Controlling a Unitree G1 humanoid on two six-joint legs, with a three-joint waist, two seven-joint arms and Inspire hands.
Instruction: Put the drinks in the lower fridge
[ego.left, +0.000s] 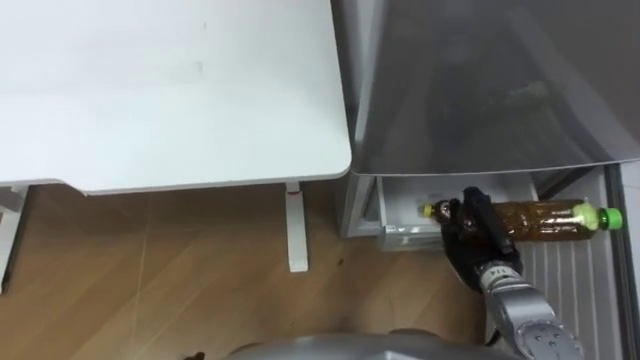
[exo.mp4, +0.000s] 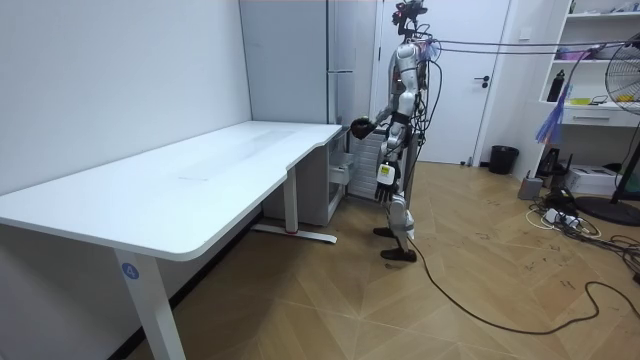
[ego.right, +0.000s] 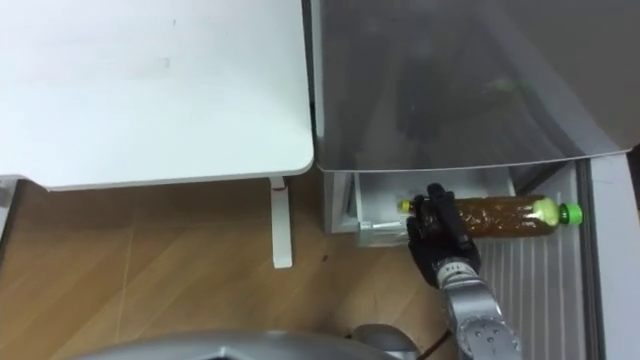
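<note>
Your right hand (ego.left: 478, 238) is clamping its fingers round 1 brown bottle (ego.left: 548, 220), holding it level with the green cap pointing to 3 o'clock, over the fridge's (ego.left: 480, 90) open lower drawer (ego.left: 400, 205). The desk (ego.left: 170, 90) is lying at 9 o'clock.

You're looking at a clear plastic bottle (ego.left: 545, 220): amber-brown liquid, bright green cap (ego.left: 612, 218). The small cap (ego.left: 426, 210) on the other side of the hand is yellow. The robot's right hand (ego.left: 478, 235) is black, with a silver-grey wrist. The tall metal fridge (ego.left: 480, 90) is plain matte grey, and its plastic drawer (ego.left: 400, 215) is white. The ribbed panel (ego.left: 560, 290) is pale grey with fine parallel lines. The flat rectangular desk (ego.left: 170, 90) is plain white, legs too. The wooden plank floor (ego.left: 150, 270) is light brown with visible grain.
</note>
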